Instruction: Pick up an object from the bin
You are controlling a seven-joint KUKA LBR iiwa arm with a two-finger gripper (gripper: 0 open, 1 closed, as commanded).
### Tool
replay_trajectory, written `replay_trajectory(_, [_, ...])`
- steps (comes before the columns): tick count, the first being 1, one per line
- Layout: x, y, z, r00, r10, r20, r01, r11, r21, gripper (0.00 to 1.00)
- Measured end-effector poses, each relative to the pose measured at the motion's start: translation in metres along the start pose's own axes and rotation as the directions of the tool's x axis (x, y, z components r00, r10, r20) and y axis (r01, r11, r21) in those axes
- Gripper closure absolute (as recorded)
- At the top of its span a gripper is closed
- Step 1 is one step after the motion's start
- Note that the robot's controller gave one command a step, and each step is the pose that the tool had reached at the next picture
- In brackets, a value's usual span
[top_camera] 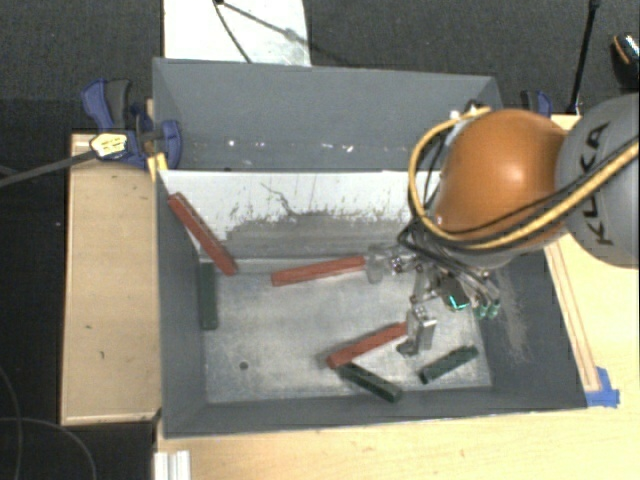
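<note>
My gripper [417, 334] hangs low over the front right of the bin, its fingertips at the right end of a short red-brown stick [366, 345] that lies slanted on the floor. Whether the fingers touch or enclose the stick is not clear. A dark green stick [368, 381] lies just in front of the red one, touching its left end. Another dark green stick [448, 364] lies to the right of the fingertips, near the front wall.
A longer red-brown stick [317, 270] lies mid-bin near the back wall. Another red-brown stick [201, 233] leans in the back left corner, with a dark green stick [207, 295] along the left wall. The arm's orange dome overhangs the right side.
</note>
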State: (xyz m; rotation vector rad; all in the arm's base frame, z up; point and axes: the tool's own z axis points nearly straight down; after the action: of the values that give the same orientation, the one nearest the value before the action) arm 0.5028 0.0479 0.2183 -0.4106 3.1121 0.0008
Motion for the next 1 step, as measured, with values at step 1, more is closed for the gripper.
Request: replay_trajectory(1, [0.0287, -0.0574, 0.1337, 0.976, -0.217, -0.007, 0.217, 0.976, -0.003, 0.00])
